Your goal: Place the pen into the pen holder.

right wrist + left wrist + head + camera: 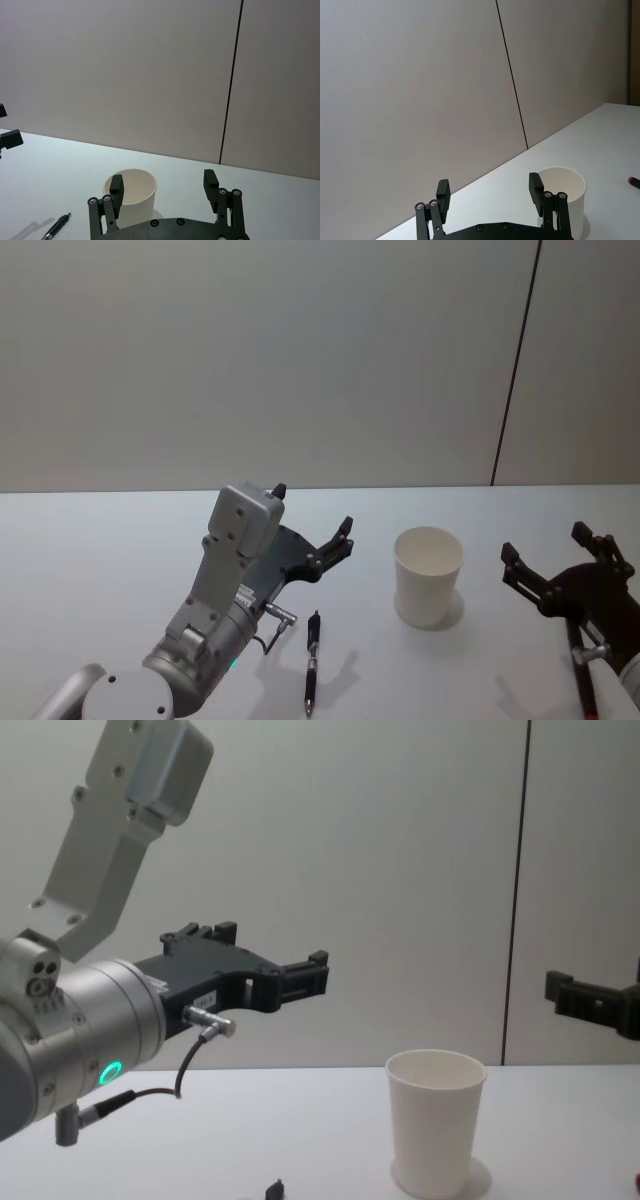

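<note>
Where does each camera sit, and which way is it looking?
Head: up high, looking down at the white table, plain white paper cup and black pen; left gripper and right gripper show.
Chest: lower, looking across the table; left arm shows large.
Left wrist: behind the left gripper, facing the cup.
Right wrist: behind the right gripper, facing cup and pen.
Shared: all four see the cup.
</note>
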